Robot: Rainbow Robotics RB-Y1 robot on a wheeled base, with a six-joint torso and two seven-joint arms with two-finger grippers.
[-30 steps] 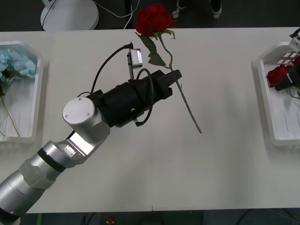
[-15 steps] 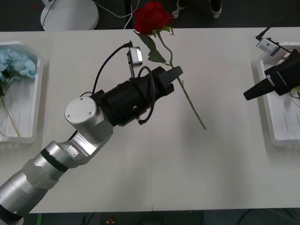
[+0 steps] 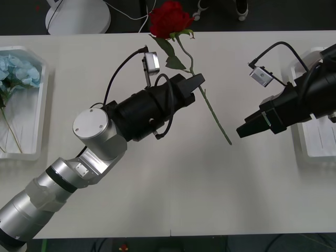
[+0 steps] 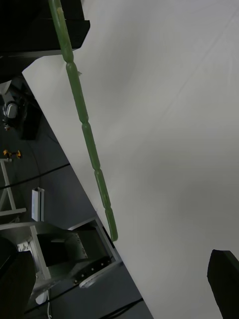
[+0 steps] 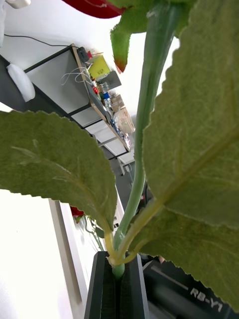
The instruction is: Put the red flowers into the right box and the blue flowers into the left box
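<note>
My left gripper (image 3: 197, 84) is shut on the green stem of a red flower (image 3: 170, 19) and holds it tilted above the table's far middle, bloom toward the far edge. In the left wrist view the black fingers (image 5: 105, 291) clamp the stem (image 5: 144, 149) just below its leaves. My right gripper (image 3: 242, 131) is open, just right of the stem's free lower end (image 3: 227, 139). In the right wrist view that stem (image 4: 85, 127) hangs beyond the spread fingers (image 4: 225, 284). Blue flowers (image 3: 19, 71) lie in the left box (image 3: 44, 100). The right box (image 3: 316, 144) lies behind my right arm.
A round white stand base (image 3: 77, 17) sits on the dark floor beyond the table's far edge. The white tabletop (image 3: 173, 194) stretches between the two boxes. My left arm (image 3: 94, 136) reaches diagonally across the table's left half.
My right arm has come left from over the right box to just beside the stem's lower end. The left gripper raised the rose slightly, then held still.
</note>
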